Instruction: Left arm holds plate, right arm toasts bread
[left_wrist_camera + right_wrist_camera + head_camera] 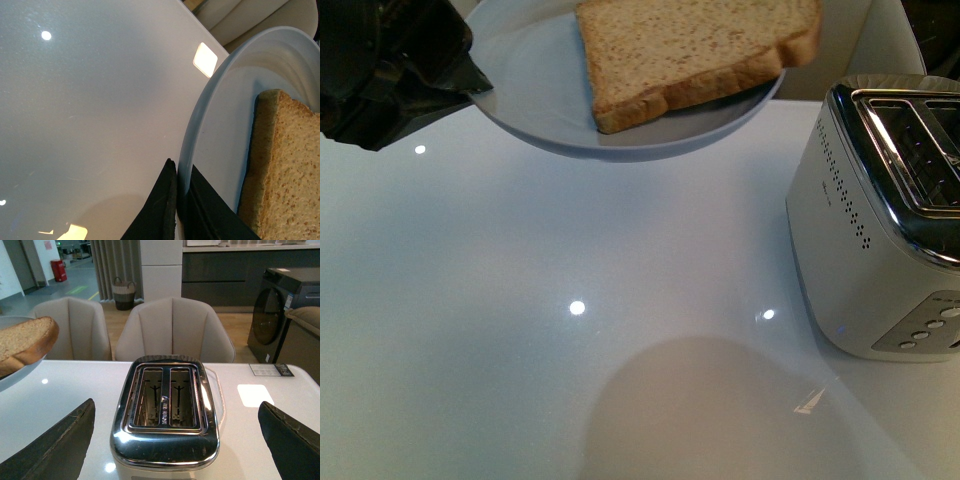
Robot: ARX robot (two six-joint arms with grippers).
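Observation:
A pale blue-grey plate (550,90) hangs in the air above the white table, and the left arm's black gripper (470,72) is shut on its rim at the upper left. A speckled brown bread (695,50) slice lies on the plate. In the left wrist view the left gripper (179,192) pinches the plate (220,120) rim, with the bread (287,170) just beyond. My right gripper (176,440) stands open, its fingers wide on either side of the toaster (167,410). The bread (25,345) and plate (15,376) show at that view's edge.
The silver two-slot toaster (885,220) stands at the table's right, both slots empty. The glossy white table (570,300) carries light reflections and the plate's shadow. Beige chairs (172,330) stand behind the table, and a dark appliance (280,310) further back.

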